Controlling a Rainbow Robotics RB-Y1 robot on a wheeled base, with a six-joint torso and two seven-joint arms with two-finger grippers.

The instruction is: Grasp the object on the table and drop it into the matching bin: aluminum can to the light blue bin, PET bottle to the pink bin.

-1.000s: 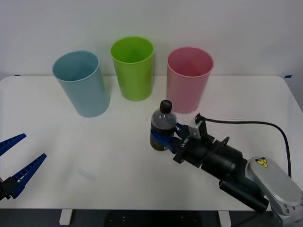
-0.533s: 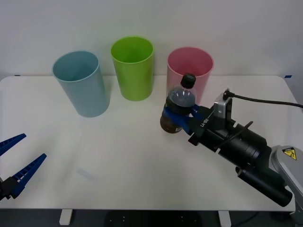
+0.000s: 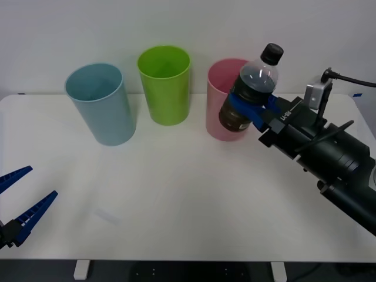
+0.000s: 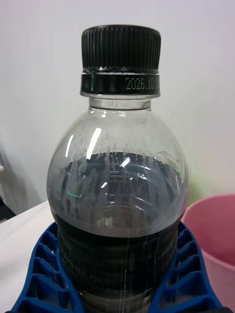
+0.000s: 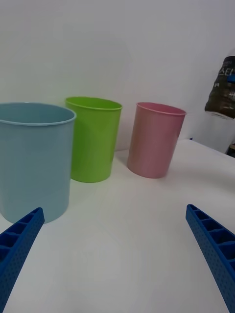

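My right gripper (image 3: pixel 249 108) is shut on the PET bottle (image 3: pixel 249 88), a small clear bottle with a black cap and dark lower body, held tilted in the air in front of the pink bin (image 3: pixel 222 111), at its rim height. Up close in the right wrist view, the bottle (image 4: pixel 117 195) sits between the blue ribbed fingers (image 4: pixel 44 279), with the pink bin's rim (image 4: pixel 215 230) behind it. The light blue bin (image 3: pixel 103 106) stands at the left of the row on the white table (image 3: pixel 176 194). My left gripper (image 3: pixel 20 202) hangs open at the table's near left edge.
A lime green bin (image 3: pixel 166 85) stands between the light blue and pink bins along the table's far edge. In the left wrist view the bins stand in a row, light blue (image 5: pixel 34 156), green (image 5: pixel 93 137), pink (image 5: pixel 155 139). A black cable (image 3: pixel 352 81) trails from the right arm.
The right gripper has lifted the bottle off the table and carried it up and to the right, from the table's middle to rim height at the pink bin. The left arm has not moved.
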